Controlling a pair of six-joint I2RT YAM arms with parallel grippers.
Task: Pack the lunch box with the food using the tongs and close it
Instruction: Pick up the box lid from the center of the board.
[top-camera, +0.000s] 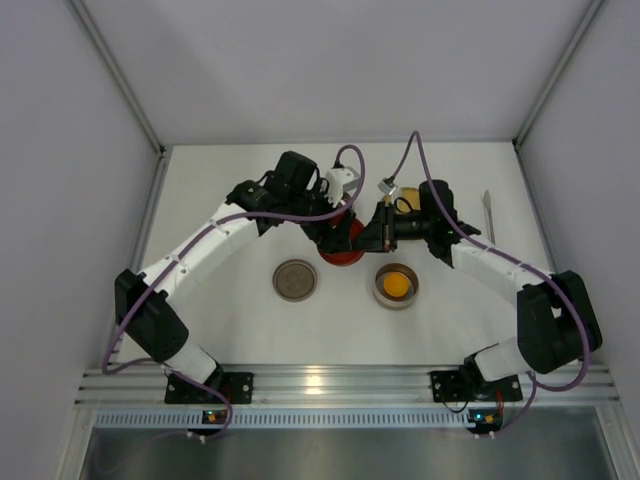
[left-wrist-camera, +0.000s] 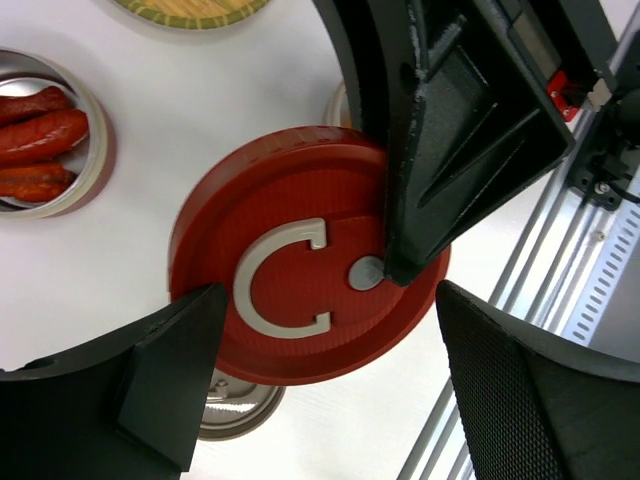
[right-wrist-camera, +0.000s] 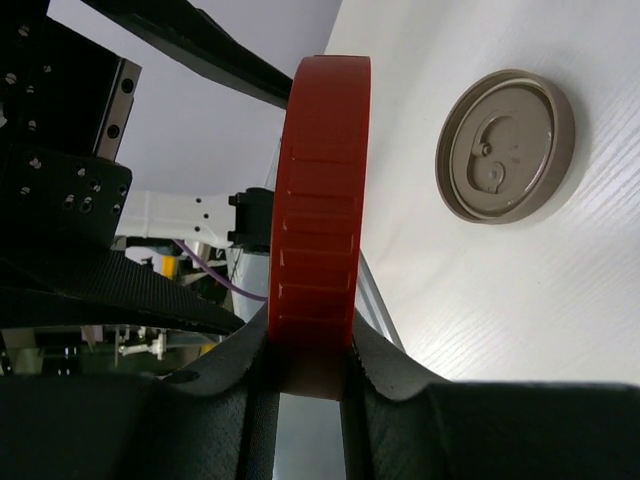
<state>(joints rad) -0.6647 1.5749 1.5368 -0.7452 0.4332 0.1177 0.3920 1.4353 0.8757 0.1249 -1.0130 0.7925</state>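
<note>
Our right gripper (right-wrist-camera: 310, 350) pinches the red lid (left-wrist-camera: 300, 290) by its rim, left gripper (left-wrist-camera: 330, 345) wide open straddling the lid. We'd centre on the lid before closing.

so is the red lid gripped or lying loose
Gripped: the right gripper pinches the red lid at its rim, across its thickness. It rests on nothing underneath.

Raised grey letter C (left-wrist-camera: 247, 290) on the red lid (left-wrist-camera: 300, 180), between the fingers of the left gripper (left-wrist-camera: 330, 300), no other text readable
</note>
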